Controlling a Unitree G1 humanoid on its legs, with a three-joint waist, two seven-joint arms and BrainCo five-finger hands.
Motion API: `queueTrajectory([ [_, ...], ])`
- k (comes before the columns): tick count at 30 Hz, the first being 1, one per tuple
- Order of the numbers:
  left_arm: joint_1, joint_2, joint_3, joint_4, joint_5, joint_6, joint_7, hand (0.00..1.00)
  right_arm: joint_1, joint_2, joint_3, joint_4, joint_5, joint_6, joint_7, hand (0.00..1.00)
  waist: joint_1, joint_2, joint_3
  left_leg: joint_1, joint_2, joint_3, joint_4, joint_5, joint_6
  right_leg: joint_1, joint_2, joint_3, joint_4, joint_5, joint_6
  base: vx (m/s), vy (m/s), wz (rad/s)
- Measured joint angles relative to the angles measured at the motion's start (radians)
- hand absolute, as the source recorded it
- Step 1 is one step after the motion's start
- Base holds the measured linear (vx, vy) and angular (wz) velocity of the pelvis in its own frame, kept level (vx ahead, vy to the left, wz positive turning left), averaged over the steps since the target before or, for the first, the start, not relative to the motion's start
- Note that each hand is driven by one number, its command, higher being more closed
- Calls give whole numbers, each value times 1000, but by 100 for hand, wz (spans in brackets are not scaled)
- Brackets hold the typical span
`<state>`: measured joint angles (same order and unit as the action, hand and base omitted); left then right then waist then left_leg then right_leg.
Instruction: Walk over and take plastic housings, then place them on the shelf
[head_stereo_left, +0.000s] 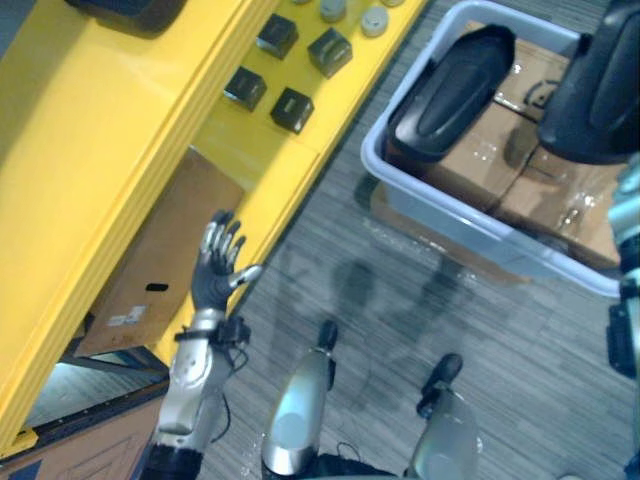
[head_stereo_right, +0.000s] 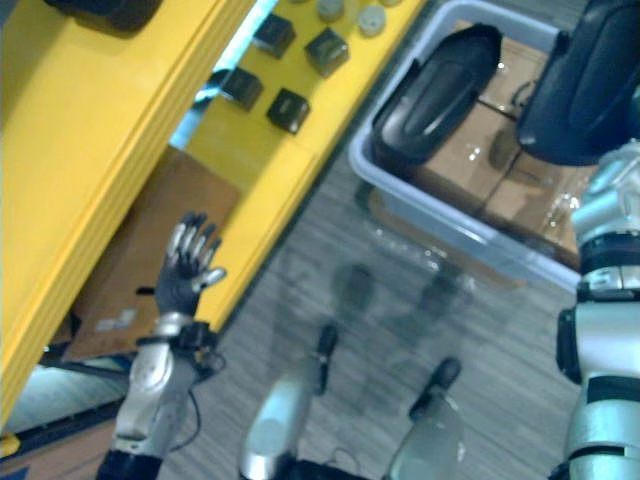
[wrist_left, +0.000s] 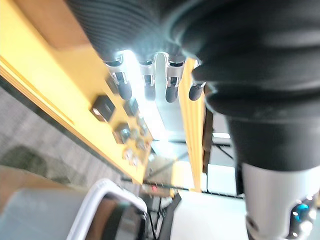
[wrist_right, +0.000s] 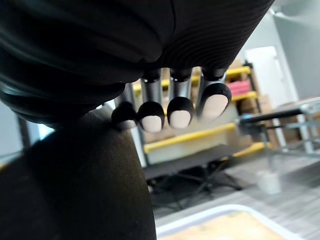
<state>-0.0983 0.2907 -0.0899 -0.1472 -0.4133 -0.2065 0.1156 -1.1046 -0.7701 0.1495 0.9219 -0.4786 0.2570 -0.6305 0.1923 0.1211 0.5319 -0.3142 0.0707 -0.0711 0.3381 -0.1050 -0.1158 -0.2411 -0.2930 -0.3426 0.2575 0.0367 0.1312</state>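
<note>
One black plastic housing (head_stereo_left: 450, 90) lies in a pale grey bin (head_stereo_left: 470, 225) lined with cardboard, on the floor ahead. A second black housing (head_stereo_right: 585, 85) hangs above the bin's right side, at the end of my right arm. In the right wrist view my right hand (wrist_right: 180, 102) has its fingers curled over that housing (wrist_right: 75, 190). My left hand (head_stereo_left: 220, 265) is open with its fingers spread and holds nothing. It is raised beside the front edge of the yellow shelf (head_stereo_left: 120, 130), whose board also shows past its straight fingers (wrist_left: 147, 82).
Several small black boxes (head_stereo_left: 292, 108) and grey discs (head_stereo_left: 374, 20) sit on the shelf's lower board. A dark object (head_stereo_left: 130, 12) rests on the upper board. A flat cardboard box (head_stereo_left: 160, 260) lies under the shelf. Grey carpet spans between shelf and bin.
</note>
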Motion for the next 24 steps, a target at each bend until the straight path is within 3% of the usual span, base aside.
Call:
queueTrajectory([
  [5, -99, 35, 1, 0, 38, 101, 30, 0, 72, 87, -14, -297, -25, -103, -67, 100, -29, -76, -9, 56, 40, 35, -36, 6, -11, 47, 43, 18, -73, 35, -15, 25, -22, -24],
  [7, -163, 60, 2, 19, 33, 162, 32, 0, 153, 128, -42, -464, -67, -162, -79, 100, -45, -122, -23, 106, 53, 61, -69, 11, -19, 74, 57, 31, -97, 43, -19, 17, -18, -28],
  [13, -273, 57, -39, 204, 21, 232, 33, 0, 316, 280, -65, -656, -102, -292, -115, 100, -101, -211, -89, 158, 82, 113, -87, 8, -27, 124, 97, 62, -180, 73, -28, -2, -17, -25],
  [18, -279, -7, -106, 263, 19, 242, 31, 0, 435, 345, -37, -675, -147, -353, -113, 100, -114, -204, -152, 193, 94, 126, -88, 1, -37, 160, 119, 70, -198, 77, -30, 1, -10, -10],
  [19, -278, -24, -130, 294, -17, 257, 25, 0, 473, 361, -19, -675, -165, -371, -111, 100, -118, -199, -191, 195, 98, 127, -90, 0, -38, 162, 124, 71, -204, 77, -31, 9, -22, -5],
  [24, -277, -51, -170, 336, -158, 278, -4, 0, 502, 382, 27, -680, -204, -429, -97, 100, -122, -191, -226, 221, 112, 134, -94, -2, -43, 185, 139, 79, -213, 82, -37, -23, -14, -7],
])
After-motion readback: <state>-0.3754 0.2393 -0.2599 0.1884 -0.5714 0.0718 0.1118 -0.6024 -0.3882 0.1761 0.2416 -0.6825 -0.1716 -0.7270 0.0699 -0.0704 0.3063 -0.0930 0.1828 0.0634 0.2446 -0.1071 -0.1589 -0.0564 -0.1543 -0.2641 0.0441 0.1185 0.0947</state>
